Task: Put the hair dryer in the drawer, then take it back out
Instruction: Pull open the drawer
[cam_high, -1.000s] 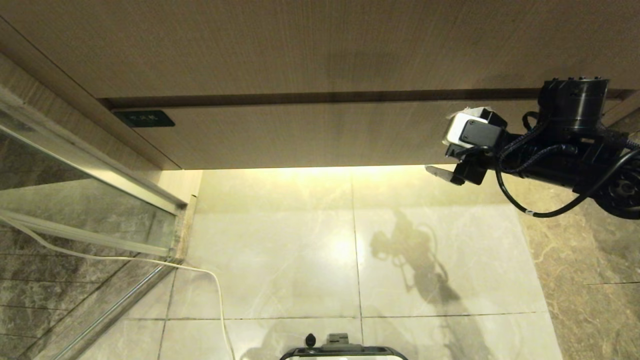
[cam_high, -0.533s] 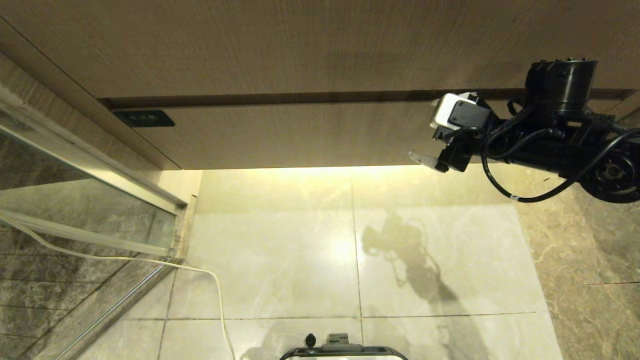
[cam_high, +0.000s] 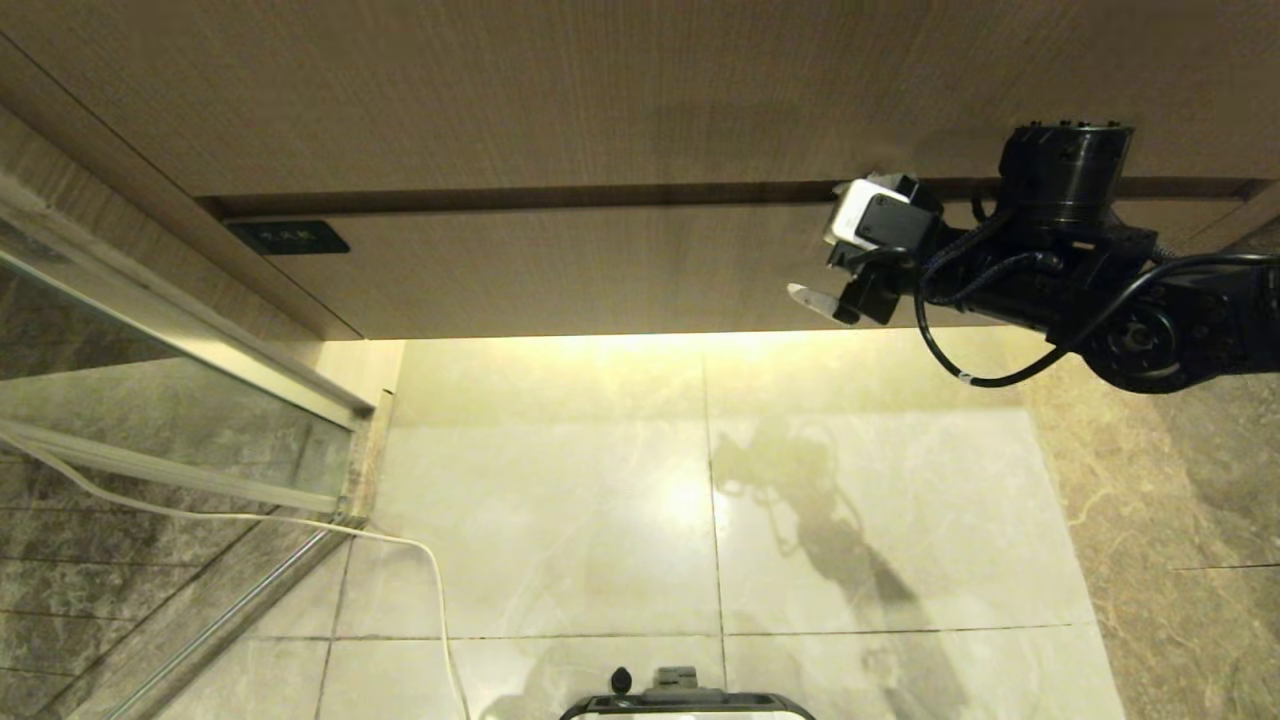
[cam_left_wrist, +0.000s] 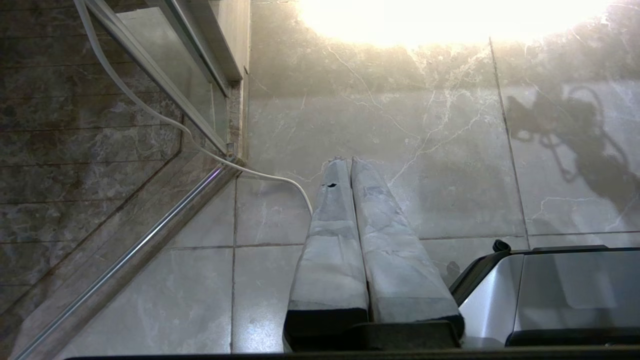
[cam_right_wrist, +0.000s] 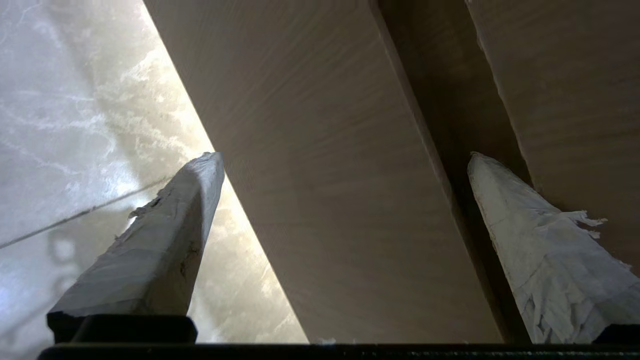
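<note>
Wood-grain panelling is filling the far side of the scene, and the drawer (cam_high: 600, 275) is sitting shut beneath the taller panel (cam_high: 600, 90), its plain front flush and a dark label (cam_high: 288, 237) showing at its left end. On the far left, a glass partition (cam_high: 150, 400) in a metal frame is standing over dark tiles, and a thin white cable (cam_high: 300, 522) is trailing from it across the pale marble floor (cam_high: 560, 520) toward the near edge. The left gripper (cam_left_wrist: 347, 162) is hanging low over that floor beside the robot's base (cam_left_wrist: 550, 290), its two padded fingers (cam_left_wrist: 332, 225) pressed together and holding nothing. To the right, the right gripper (cam_right_wrist: 345, 155) is reaching in front of the drawer's right part, its taped fingers (cam_right_wrist: 165, 225) spread wide apart and empty, one lying below the drawer's lower edge and the other at the dark gap along its upper edge. The hair dryer is showing in none of the views.
</note>
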